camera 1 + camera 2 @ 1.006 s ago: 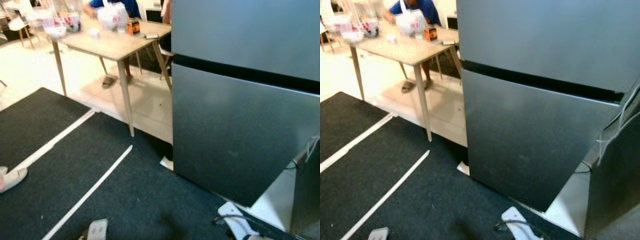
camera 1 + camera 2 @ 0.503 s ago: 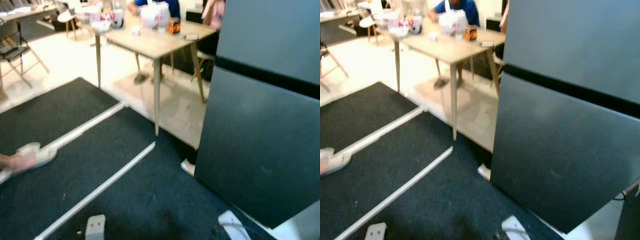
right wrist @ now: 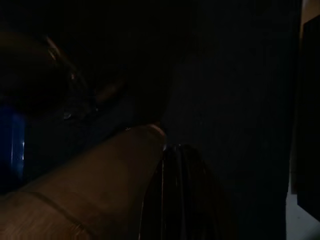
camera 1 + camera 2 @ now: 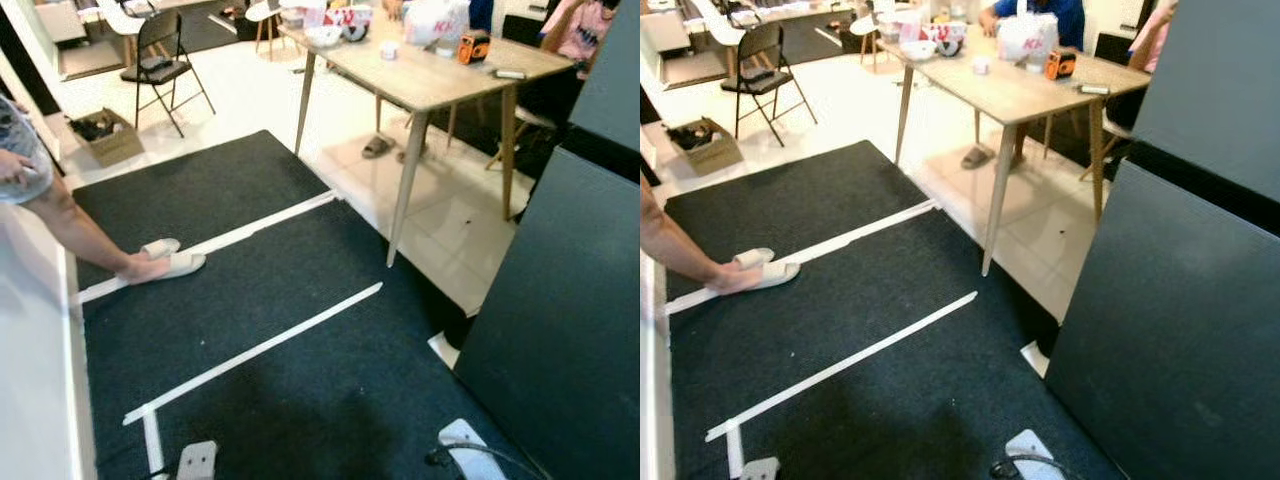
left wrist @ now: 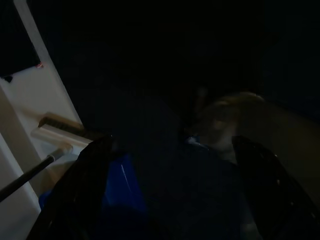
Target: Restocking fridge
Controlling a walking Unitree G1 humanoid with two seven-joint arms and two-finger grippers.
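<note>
The grey fridge (image 4: 570, 300) stands shut at the right edge of the head views, its lower door facing me over the dark mat. My left gripper (image 5: 175, 145) hangs in the dark, its two black fingers (image 5: 80, 195) spread wide with nothing clearly between them; something blue shows dimly below it. My right gripper (image 3: 177, 170) moves in deep shade beside a pale rounded shape.
A wooden table (image 4: 430, 85) with a white bag (image 4: 435, 20), an orange box (image 4: 474, 47) and bowls stands ahead; people sit behind it. A person's leg (image 4: 70, 220) in pale slippers (image 4: 170, 262) stands on the left. A folding chair (image 4: 165, 50), a cardboard box (image 4: 100, 135), white strips (image 4: 260, 345), white parts of my own arms.
The camera has swung to the left: the fridge has slid to the right edge, and the person's leg, the chair and the box have come into view.
</note>
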